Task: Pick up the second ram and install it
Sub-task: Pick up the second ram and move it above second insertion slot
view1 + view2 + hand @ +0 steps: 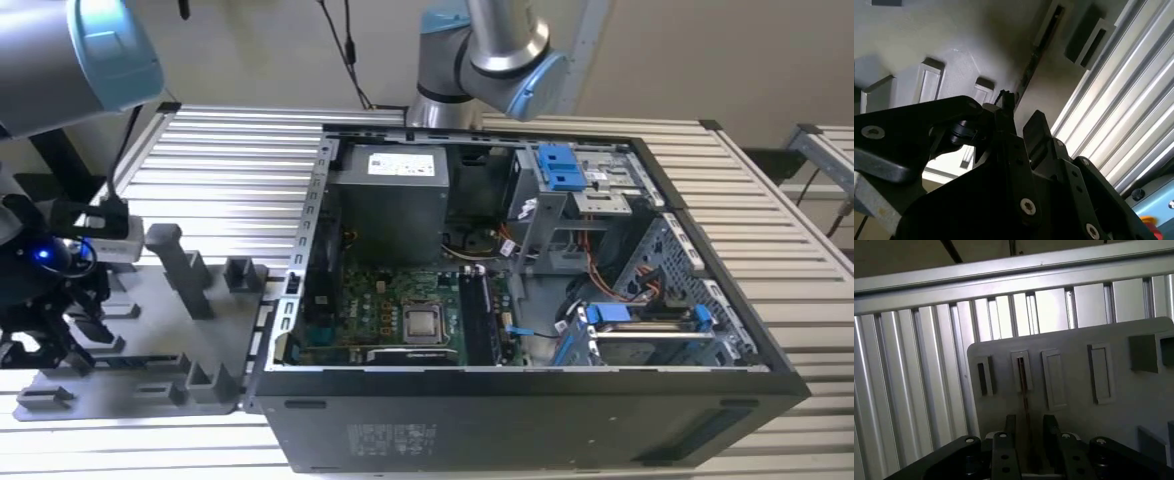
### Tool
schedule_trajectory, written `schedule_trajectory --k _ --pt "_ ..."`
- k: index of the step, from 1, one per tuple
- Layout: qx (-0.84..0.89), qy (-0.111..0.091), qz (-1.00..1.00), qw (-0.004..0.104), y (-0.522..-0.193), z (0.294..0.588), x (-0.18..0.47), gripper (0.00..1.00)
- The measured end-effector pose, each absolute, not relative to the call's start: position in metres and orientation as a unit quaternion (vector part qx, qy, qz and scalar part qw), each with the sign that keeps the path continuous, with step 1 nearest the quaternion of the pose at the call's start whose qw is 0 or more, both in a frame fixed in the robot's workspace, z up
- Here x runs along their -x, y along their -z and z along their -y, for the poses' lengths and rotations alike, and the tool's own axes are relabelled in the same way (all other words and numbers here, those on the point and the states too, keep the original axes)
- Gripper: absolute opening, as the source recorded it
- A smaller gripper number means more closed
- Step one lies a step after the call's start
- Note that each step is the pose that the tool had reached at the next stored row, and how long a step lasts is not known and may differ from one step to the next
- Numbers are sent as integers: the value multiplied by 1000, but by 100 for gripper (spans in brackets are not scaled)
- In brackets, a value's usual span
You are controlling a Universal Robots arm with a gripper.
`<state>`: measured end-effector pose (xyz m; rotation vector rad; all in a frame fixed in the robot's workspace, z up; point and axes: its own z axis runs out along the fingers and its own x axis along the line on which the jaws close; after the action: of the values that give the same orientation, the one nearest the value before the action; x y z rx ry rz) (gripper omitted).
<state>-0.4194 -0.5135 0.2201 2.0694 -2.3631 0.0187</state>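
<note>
Step in hand: I read this as the pick-up half of the job, at the point of grasping. No part of the install shows for this stick.
Task item: the second ram (1024, 385) is a thin, long memory stick that I see edge-on as a dark brownish strip. It stands in a narrow slot of the flat grey plastic holding tray (134, 390), on the exterior view's left and well apart from the case.
End effector: the black two-finger gripper (1029, 419) hangs over the tray with one finger on each side of the stick. In the first wrist view I see tray grey between the stick and each finger, so I judge the jaws spread and not clamped on it.
Install site: the open black tower computer case (534, 430) lies on its side on the ribbed aluminium table (227, 160), with its green motherboard (400, 300) exposed.
Next move calls for: jaws centred on the stick and meeting its flat faces squarely. The pull should run straight along the slot so the board neither binds nor bends.
Hidden: the stick's faces and chips, how deep it sits in the slot, and the inner faces of the fingers.
Hard to make out: the memory slots on the motherboard, and whether one is already filled. In the exterior view the gripper is a dark mass near the frame edge.
</note>
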Motion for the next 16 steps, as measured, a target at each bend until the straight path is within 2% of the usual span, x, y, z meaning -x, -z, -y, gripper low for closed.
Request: schedule_trajectory --k 2,16 --pt "-664 -9 748 -4 -219 513 420 36" --pt "-689 -15 724 -11 -205 513 423 36"
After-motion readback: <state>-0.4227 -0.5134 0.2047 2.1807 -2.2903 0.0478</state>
